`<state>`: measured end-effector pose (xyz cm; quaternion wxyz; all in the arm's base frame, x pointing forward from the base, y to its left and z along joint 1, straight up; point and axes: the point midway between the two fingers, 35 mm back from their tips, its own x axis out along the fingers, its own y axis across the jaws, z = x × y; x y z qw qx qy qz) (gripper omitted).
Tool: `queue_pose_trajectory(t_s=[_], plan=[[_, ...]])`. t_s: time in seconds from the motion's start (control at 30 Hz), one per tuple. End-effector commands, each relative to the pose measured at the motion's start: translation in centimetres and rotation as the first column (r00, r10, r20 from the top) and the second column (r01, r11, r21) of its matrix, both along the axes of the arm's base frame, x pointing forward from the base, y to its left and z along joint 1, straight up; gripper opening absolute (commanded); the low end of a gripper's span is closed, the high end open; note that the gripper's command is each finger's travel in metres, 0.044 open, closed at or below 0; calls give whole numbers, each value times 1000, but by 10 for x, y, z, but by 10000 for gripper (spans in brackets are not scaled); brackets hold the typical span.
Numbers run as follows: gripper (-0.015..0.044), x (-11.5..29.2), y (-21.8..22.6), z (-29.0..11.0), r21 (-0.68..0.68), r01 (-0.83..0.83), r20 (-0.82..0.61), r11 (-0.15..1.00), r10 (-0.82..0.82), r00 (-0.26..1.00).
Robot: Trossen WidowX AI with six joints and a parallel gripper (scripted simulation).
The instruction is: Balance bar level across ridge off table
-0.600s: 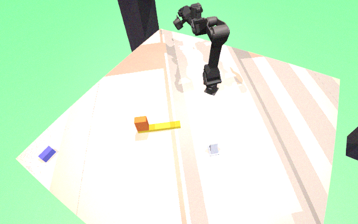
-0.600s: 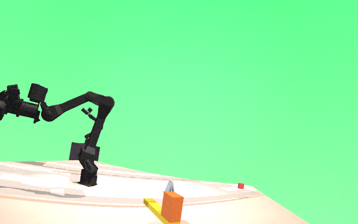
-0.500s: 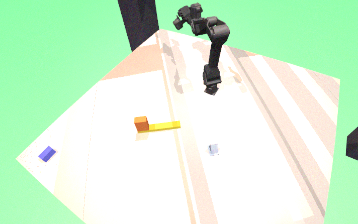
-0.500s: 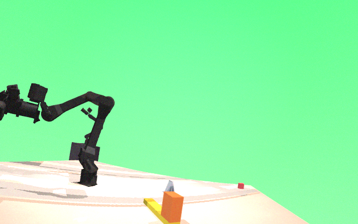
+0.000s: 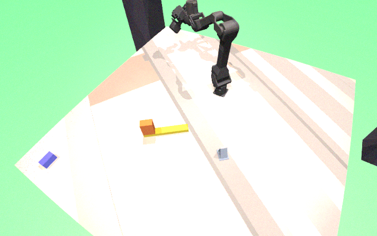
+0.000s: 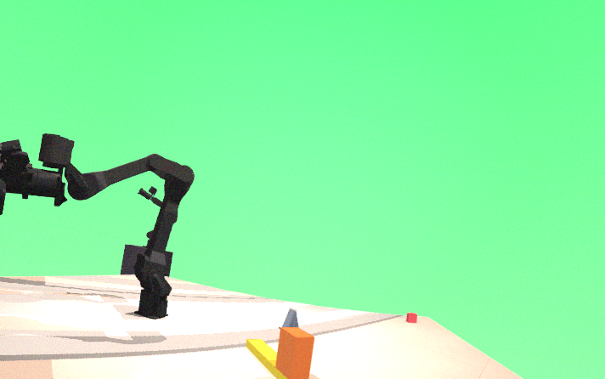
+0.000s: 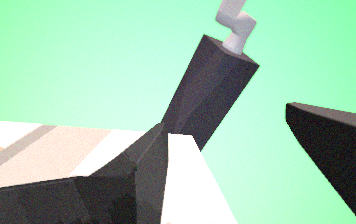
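The yellow bar [image 5: 172,129] [image 6: 260,349] lies flat on the table, with an orange block [image 5: 146,127] [image 6: 294,353] at one end. The small grey-blue ridge [image 5: 223,153] [image 6: 291,319] stands apart from the bar, to its right in the top view, with nothing on it. My gripper [image 7: 223,120] is open, with its two fingers well apart and nothing between them. It is held high beyond the arm's base, far from bar and ridge. The fingers are too small or cut off to read in the top and exterior views.
A blue block [image 5: 47,160] lies near the table's left corner in the top view. A red cube [image 6: 411,318] sits near the table's edge in the exterior view. A dark post [image 5: 147,25] [image 7: 210,90] rises beyond the table edge near the gripper. Another dark shape [image 5: 370,148] stands off the right side.
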<state>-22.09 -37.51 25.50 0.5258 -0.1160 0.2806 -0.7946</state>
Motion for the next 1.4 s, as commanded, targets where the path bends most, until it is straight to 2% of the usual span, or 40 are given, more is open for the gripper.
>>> queue_pose_trajectory(t_s=[0.0, 0.33, 0.7, 1.37], plan=[[315, 22, -19, -3, 66, -66, -37, 996, 68, 997], [315, 78, -52, -15, 227, -217, -110, 949, 247, 963], [315, 146, -75, -30, 399, -362, -168, 842, 455, 874], [315, 274, -76, -46, 597, -545, -195, 589, 765, 614]])
